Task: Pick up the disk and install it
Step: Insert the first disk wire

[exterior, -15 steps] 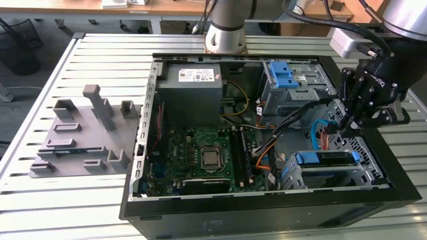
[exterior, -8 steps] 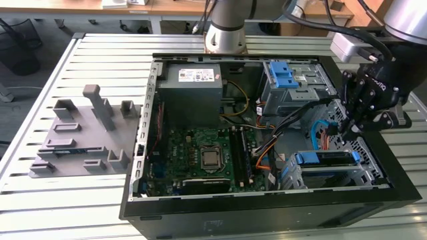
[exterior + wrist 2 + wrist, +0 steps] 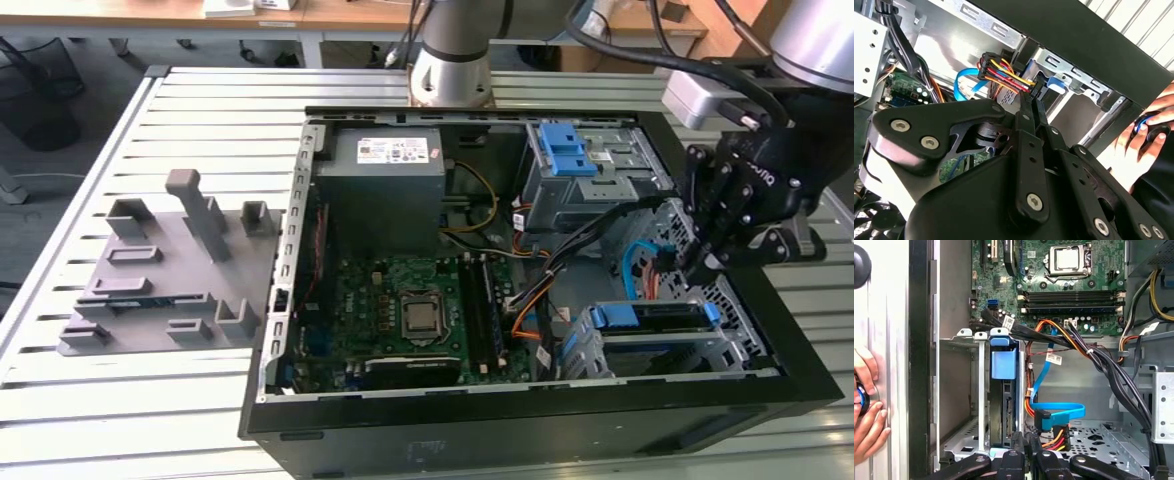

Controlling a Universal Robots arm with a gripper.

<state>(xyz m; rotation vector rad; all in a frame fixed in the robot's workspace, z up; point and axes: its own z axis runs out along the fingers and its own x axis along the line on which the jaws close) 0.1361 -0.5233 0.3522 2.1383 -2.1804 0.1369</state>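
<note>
Your worktop (image 3: 187, 100) is a slatted metal surface carrying an open black computer case (image 3: 534, 420), with a grey fixture block (image 3: 160, 270) lying at its 9 o'clock side in the exterior view. Desks and cables are showing beyond the far edge.

Inside the case, the motherboard (image 3: 414, 310) is lying flat, and the grey power-supply box (image 3: 387, 170) is sitting at 12 o'clock of it. The disk (image 3: 1004, 405) is sitting edge-on in the metal bay (image 3: 961, 390) near the case wall, its blue carrier tab (image 3: 1003, 362) facing up in the first wrist view; in the exterior view it is lying at about 4 o'clock of the motherboard.

Your hand (image 3: 701, 262) is hanging just above that bay. Its fingers (image 3: 1029, 130) are drawn nearly together on a black power connector (image 3: 1035, 90) with coloured wires. A person's hand (image 3: 1141, 142) is resting outside the case.
</note>
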